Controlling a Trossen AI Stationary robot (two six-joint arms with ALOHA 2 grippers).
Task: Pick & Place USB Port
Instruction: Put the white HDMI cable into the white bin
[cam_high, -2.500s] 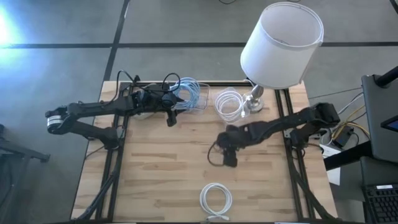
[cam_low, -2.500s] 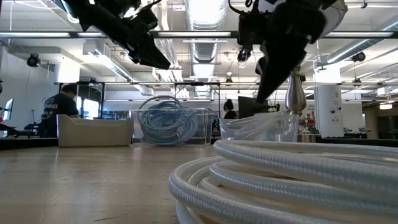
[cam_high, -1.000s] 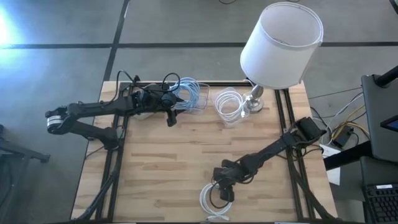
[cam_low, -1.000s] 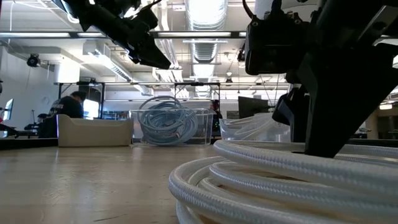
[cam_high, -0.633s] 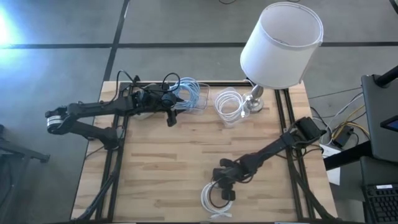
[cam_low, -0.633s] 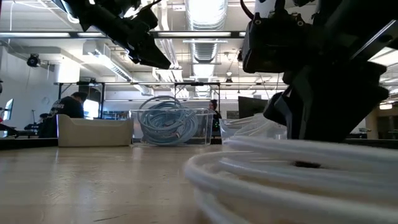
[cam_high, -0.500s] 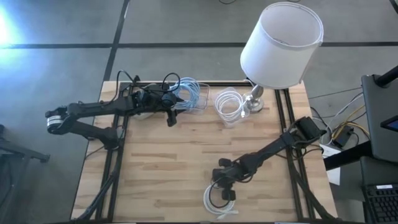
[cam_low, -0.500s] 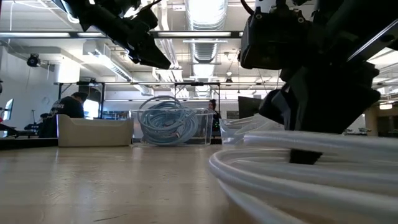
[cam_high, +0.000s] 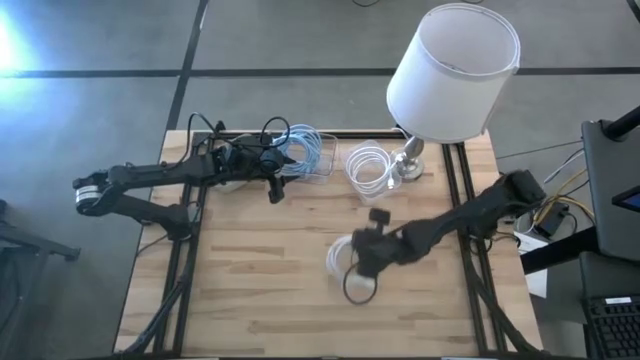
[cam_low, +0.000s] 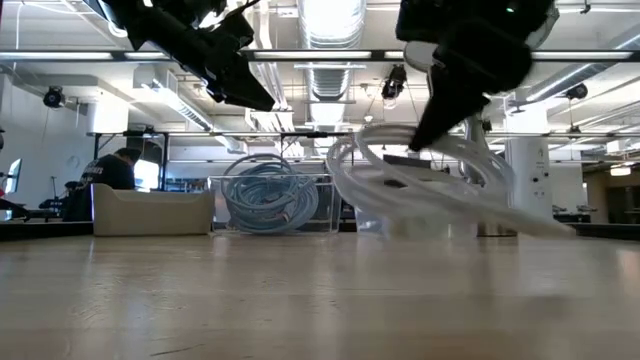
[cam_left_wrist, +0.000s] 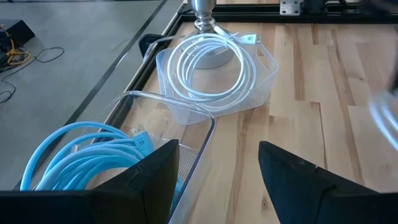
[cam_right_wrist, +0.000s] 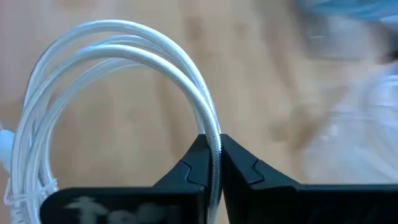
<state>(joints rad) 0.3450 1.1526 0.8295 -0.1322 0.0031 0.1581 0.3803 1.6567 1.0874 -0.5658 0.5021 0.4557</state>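
A coil of white USB cable (cam_high: 338, 255) hangs over the middle of the table, with my right gripper (cam_high: 362, 262) shut on it. In the low view the coil (cam_low: 420, 185) is tilted and clear of the wood. My left gripper (cam_high: 275, 192) waits open at the back left, above the table near a clear bin (cam_high: 318, 165) of blue cable (cam_left_wrist: 87, 152). Beside that bin stands a second clear bin (cam_left_wrist: 261, 87) holding another white cable coil (cam_left_wrist: 214, 62). My right gripper pinches several strands of the coil together at one spot on its loop (cam_right_wrist: 208, 121), between its two fingers. The fingers (cam_low: 440, 110) come from above, slanting down. The coil hangs tilted below them, lifted clear of the table.
A lamp with a white shade (cam_high: 452, 70) stands at the back right, its base (cam_high: 408, 165) next to the white-cable bin. Bare wood (cam_high: 250, 290) lies across the near and left parts of the table. People stand in the room behind (cam_low: 100, 170).
My right gripper has shut on the white coil near the table's near edge, then gone up and toward the far edge to the table's middle. The coil has left the wood and now hangs tilted below the fingers.
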